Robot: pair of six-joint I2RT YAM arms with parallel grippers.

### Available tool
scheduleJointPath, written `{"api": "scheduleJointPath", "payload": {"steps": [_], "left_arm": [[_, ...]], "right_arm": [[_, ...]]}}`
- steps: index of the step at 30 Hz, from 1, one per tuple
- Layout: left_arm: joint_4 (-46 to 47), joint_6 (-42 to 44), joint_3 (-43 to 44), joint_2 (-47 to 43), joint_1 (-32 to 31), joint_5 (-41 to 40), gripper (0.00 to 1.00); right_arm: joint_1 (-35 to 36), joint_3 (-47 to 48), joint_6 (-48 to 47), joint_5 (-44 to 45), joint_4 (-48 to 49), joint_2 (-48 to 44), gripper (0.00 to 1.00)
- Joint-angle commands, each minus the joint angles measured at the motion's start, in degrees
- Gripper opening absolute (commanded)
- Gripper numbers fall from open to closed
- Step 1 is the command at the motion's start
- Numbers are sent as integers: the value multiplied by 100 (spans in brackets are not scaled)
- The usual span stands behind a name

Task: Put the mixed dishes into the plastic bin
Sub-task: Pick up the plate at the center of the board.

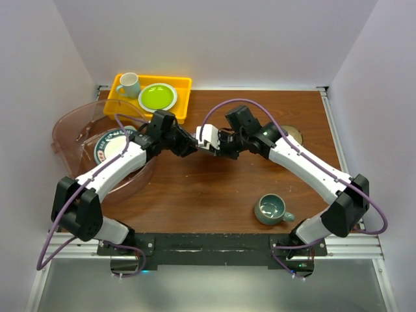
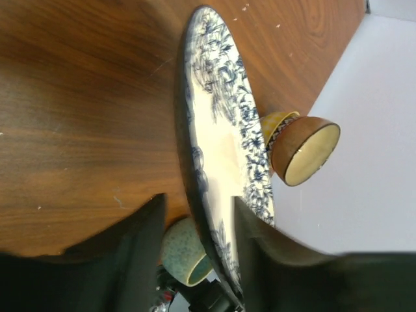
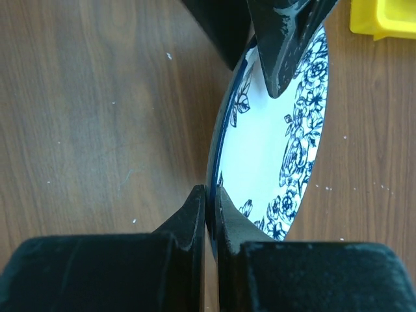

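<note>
The blue-rimmed plate (image 3: 273,143) is held on edge above the middle of the worktop (image 1: 214,188); its rim is pinched by the right gripper (image 3: 209,195); the opposite rim is straddled by the left gripper (image 2: 198,201), fingers spread, a gap seen on one side; the plastic bin (image 1: 65,123) is set at the left edge.

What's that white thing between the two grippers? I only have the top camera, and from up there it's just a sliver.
Observer: It's a white plate with blue flowers, held on edge. The right wrist camera shows its face.
Operator: Who has hold of it?
Observer: The right gripper is pinched shut on its rim.
Operator: And the left?
Observer: The left gripper has a finger on each side of the opposite rim. The left wrist camera shows a gap beside one finger, so it isn't clamped.
</note>
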Motion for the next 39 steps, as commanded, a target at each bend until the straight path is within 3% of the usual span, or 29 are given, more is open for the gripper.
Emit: {"api": "scheduleJointPath", "payload": {"steps": [1,2,3,11,15,28,32,39], "left_arm": [[453,66,145,-146,-33,187,18],[506,74,118,-164,-33,195,3],[585,92,109,-207,-33,195,0],[1155,364,-14,-717,-7,116,0],[1508,426,-224,-1051,107,204,0],[2264,602,-708,-1816,634,494,0],[2291,742,-752,-1956,845,652,0],[2264,1041,-744,-2106,1118,793,0]], "right_arm": [[36,330,-93,1,581,-353,0],[36,304,-111,-17,563,-371,0],[36,295,-119,-78,528,-380,0],[36,40,-225,-736,212,-555,3],[45,-48,-260,-992,106,-626,15],[-95,320,-102,-1905,-386,-679,70],[-236,497,-76,-2143,-544,-670,79],[-605,637,-128,-2618,-807,-731,87]]}}
